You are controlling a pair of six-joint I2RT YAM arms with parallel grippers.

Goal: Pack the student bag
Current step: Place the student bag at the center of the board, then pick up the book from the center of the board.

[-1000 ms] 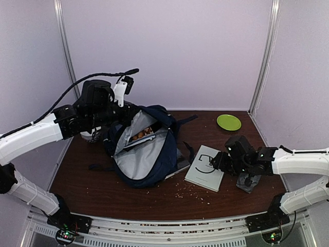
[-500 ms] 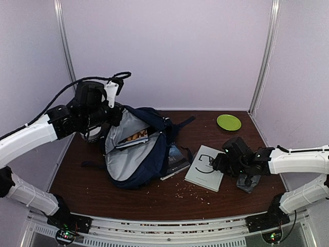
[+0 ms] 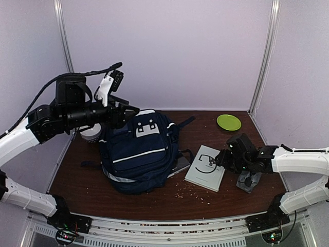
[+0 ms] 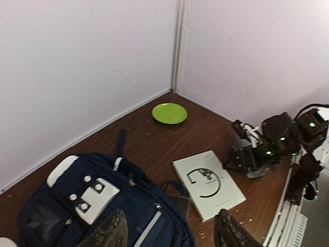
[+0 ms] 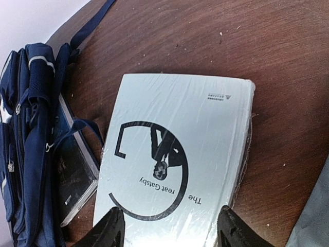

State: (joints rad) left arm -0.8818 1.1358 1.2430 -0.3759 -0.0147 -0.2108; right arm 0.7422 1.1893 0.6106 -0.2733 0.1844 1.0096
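**Student bag at rest, both arms clear of it.** The student bag [image 3: 139, 154] lies front-up on the surface [image 3: 154, 200], left of centre. Its white buckled patch faces upward and its flap lies shut.

- **Handling:** Treat it as soft, limp fabric. It will likely sag and fold wherever you lift it, and any load inside will make it heavier than it looks.
- **Where to hold:** Take it at a firmer seam, such as the top rim or the zip edge, not the slack front panel. Keep off the loose straps.
- **Fingers:** Your left fingers [image 4: 109, 232] hang spread wide above the bag, holding nothing. Your right fingers [image 5: 110, 226] stand apart over the white book [image 5: 175, 154], which lies just beside the bag, and grip nothing.
- **Hidden:** You cannot see the opening or the contents. A dark flat item [image 5: 77, 180] is half tucked under the bag's right edge. The right arm covers most of the grey pouch [image 3: 249, 182].
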